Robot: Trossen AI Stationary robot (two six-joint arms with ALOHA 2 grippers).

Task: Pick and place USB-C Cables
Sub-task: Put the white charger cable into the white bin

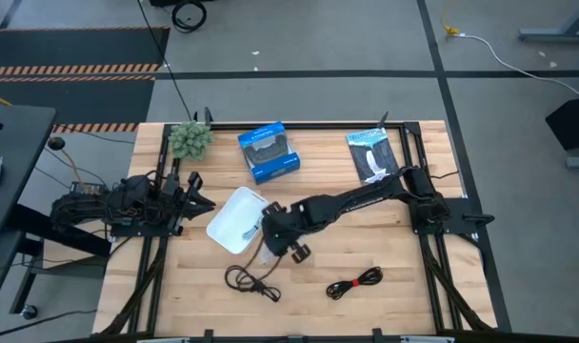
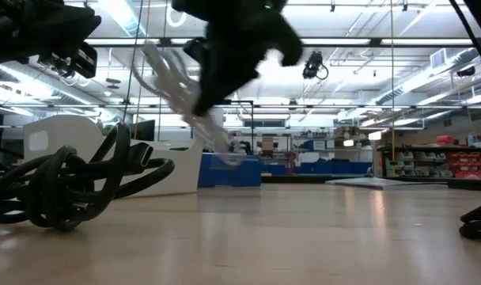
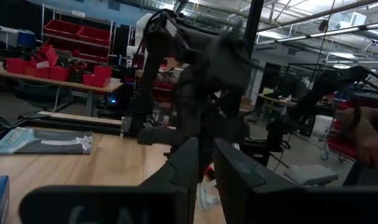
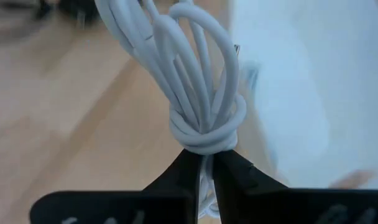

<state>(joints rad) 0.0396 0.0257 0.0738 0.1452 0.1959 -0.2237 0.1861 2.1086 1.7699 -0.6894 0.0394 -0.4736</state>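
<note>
High view, left to right: my left arm waits at the left edge of the table, its gripper pointing right beside the white tray. My left wrist view shows those 2 fingers nearly together with a thin gap and nothing between them. A green plant sits at the upper left of the tabletop, a blue box right of it, and a black packet at the upper right.

My right arm reaches from the right side down toward the centre, and my right gripper hangs at the tray's lower right corner. It is clamped on the white cable: my right wrist view shows both fingers pinching just under the knot of the coil, loops fanning away from me over pale wood and the white tray. From the low view, the white cable dangles in the air above the table.

Lower in the high view, the black cable lies left of centre, and the black-and-red cable lies to its right, well apart. In the low view the black cable fills the lower left.
</note>
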